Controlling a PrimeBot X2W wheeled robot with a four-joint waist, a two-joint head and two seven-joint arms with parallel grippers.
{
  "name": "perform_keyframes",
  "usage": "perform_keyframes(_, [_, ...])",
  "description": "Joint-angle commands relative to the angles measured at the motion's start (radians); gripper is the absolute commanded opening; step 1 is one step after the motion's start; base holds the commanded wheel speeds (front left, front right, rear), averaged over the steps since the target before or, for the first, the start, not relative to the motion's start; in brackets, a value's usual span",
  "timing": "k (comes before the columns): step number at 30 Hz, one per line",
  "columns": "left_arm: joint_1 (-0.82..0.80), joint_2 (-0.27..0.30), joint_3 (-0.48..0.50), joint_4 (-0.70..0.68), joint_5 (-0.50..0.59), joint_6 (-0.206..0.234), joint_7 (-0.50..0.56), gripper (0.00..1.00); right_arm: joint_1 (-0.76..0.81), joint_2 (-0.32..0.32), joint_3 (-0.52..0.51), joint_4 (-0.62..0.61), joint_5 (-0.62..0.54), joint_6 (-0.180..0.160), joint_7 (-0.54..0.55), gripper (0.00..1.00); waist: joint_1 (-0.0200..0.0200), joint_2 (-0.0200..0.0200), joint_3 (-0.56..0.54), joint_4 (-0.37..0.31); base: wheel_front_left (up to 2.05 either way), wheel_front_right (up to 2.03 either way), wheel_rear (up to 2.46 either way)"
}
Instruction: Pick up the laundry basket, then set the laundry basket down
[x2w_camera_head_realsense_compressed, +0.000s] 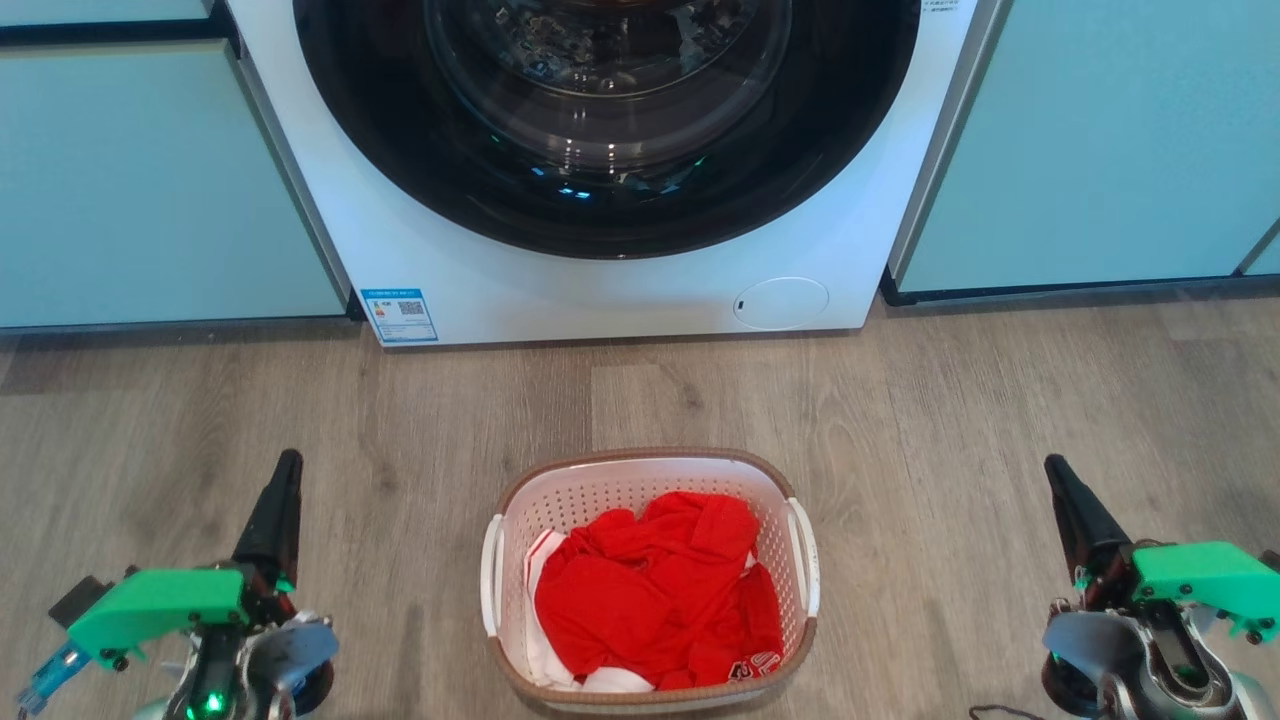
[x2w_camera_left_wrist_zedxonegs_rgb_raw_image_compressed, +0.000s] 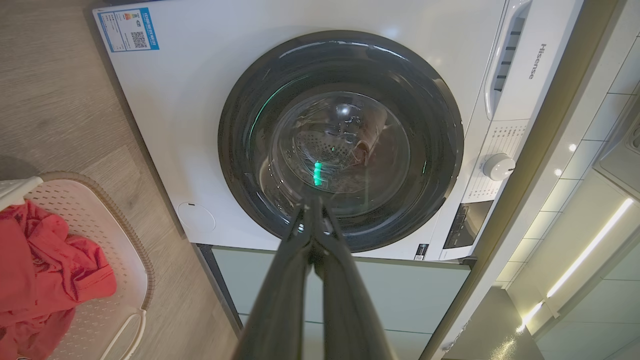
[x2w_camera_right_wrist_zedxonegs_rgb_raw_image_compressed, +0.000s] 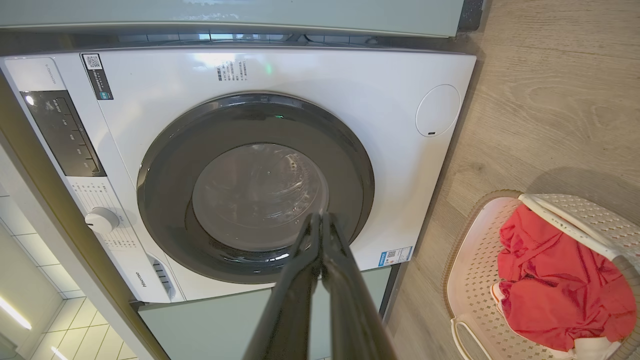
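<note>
The laundry basket (x2w_camera_head_realsense_compressed: 640, 478), white with perforated walls and a brown woven rim, stands on the wood floor in front of me, with red clothes (x2w_camera_head_realsense_compressed: 655, 590) piled inside. It also appears at the left edge of the left wrist view as the basket (x2w_camera_left_wrist_zedxonegs_rgb_raw_image_compressed: 107, 235) and at the lower right of the right wrist view as the basket (x2w_camera_right_wrist_zedxonegs_rgb_raw_image_compressed: 472, 280). My left gripper (x2w_camera_head_realsense_compressed: 288, 462) hovers well to the basket's left, shut and empty. My right gripper (x2w_camera_head_realsense_compressed: 1055, 468) hovers well to its right, also shut and empty. In each wrist view the two dark fingers meet at the tips, left gripper (x2w_camera_left_wrist_zedxonegs_rgb_raw_image_compressed: 314, 202), right gripper (x2w_camera_right_wrist_zedxonegs_rgb_raw_image_compressed: 320, 217).
A white front-loading washing machine (x2w_camera_head_realsense_compressed: 640, 290) with a closed dark round door stands straight ahead behind the basket. Pale green cabinet fronts (x2w_camera_head_realsense_compressed: 150, 190) flank it on both sides. Bare wood floor (x2w_camera_head_realsense_compressed: 950, 420) lies between the machine and the basket.
</note>
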Motion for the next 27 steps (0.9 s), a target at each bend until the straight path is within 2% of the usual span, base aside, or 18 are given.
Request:
perform_keyframes(1, [-0.06, 0.004, 0.038, -0.03, 0.01, -0.007, 0.008, 0.0, -0.049, -0.007, 0.017, -0.031, -0.01, -0.001, 0.008, 0.0, 0.0, 0.0, 0.0, 0.0, 0.0, 0.0, 0.0])
perform_keyframes(18, [-0.06, 0.004, 0.038, -0.03, 0.01, -0.007, 0.008, 0.0, -0.049, -0.007, 0.016, -0.031, -0.01, -0.001, 0.008, 0.0, 0.0, 0.0, 0.0, 0.0, 0.0, 0.0, 0.0])
perform_keyframes(19, [0.001, 0.0, -0.001, 0.004, 0.0, 0.001, 0.0, 1.0, 0.0, 0.001, 0.0, 0.003, 0.0, 0.0, 0.0, 1.0, 0.0, 0.0, 0.0, 0.0, 0.0, 0.0, 0.0])
perform_keyframes(24, [0.053, -0.006, -0.004, 0.075, 0.0, 0.001, -0.003, 1.0, 0.041, 0.009, 0.005, 0.075, 0.0, 0.0, -0.003, 1.0, 0.0, 0.0, 0.001, 0.0, 0.0, 0.0, 0.0])
perform_keyframes(27, [0.05, -0.006, -0.003, 0.07, 0.005, 0.001, -0.011, 1.0, 0.038, 0.008, 0.008, 0.068, -0.009, 0.0, -0.011, 1.0, 0.0, 0.0, 0.0, 0.0, 0.0, 0.0, 0.0])
